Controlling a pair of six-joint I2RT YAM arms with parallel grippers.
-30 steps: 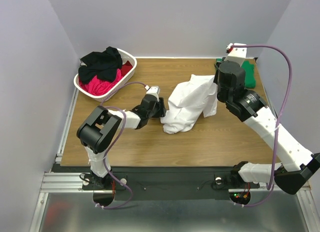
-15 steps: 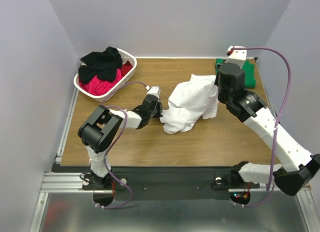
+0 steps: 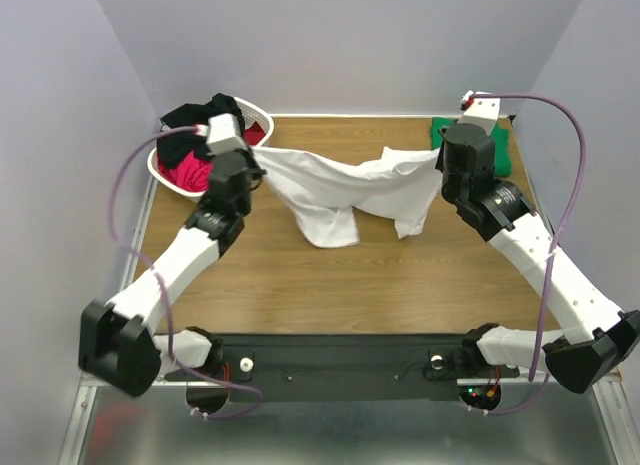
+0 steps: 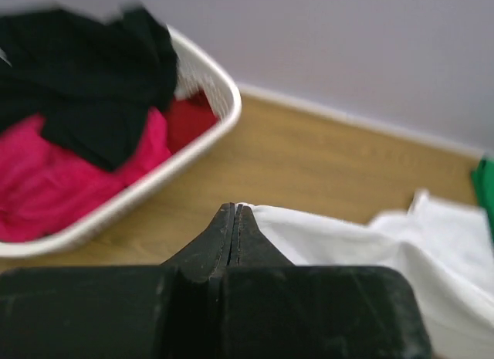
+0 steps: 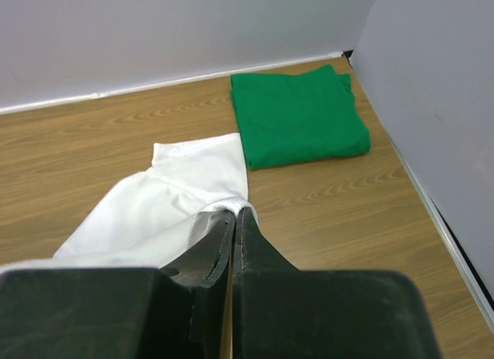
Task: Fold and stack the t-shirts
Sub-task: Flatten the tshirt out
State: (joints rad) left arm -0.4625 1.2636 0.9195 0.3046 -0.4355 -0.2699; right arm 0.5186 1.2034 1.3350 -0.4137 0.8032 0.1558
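Over wooden table (image 3: 400, 275), white t-shirt (image 3: 330, 180) spans left to right.

no readable text, labels or signs

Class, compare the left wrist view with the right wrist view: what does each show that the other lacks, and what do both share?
Only the left wrist view shows the white plastic lattice basket, holding a black cloth t-shirt and a pink cloth t-shirt, plus the left gripper. Only the right wrist view shows the right gripper and the whole folded green cloth t-shirt, an edge sliver in the other. Both show the wooden table and their own gripper shut on the large white cloth t-shirt.
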